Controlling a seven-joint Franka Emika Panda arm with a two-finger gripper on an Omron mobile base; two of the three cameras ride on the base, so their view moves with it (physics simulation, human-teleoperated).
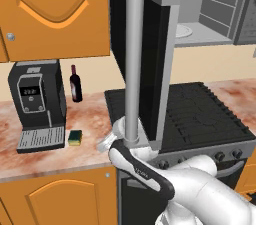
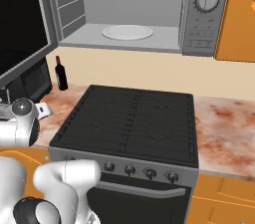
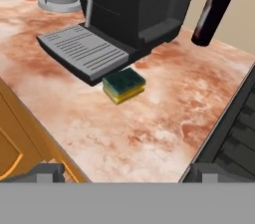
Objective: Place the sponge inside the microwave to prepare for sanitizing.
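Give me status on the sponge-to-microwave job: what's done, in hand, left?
Done: the microwave door stands open, its turntable bare. In hand: nothing is held; the gripper is open above the counter, with the sponge ahead of it. The sponge lies on the counter beside the coffee machine tray. Left: reach and grasp the sponge, lift it, set it inside the microwave.

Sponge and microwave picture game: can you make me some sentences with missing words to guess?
1. The sponge lies on the counter right beside the ____ machine.
2. The microwave door stands ____.
3. The dark bottle stands ____ on the counter.
4. The tool is open and holds ____.

Missing words: coffee; open; upright; nothing
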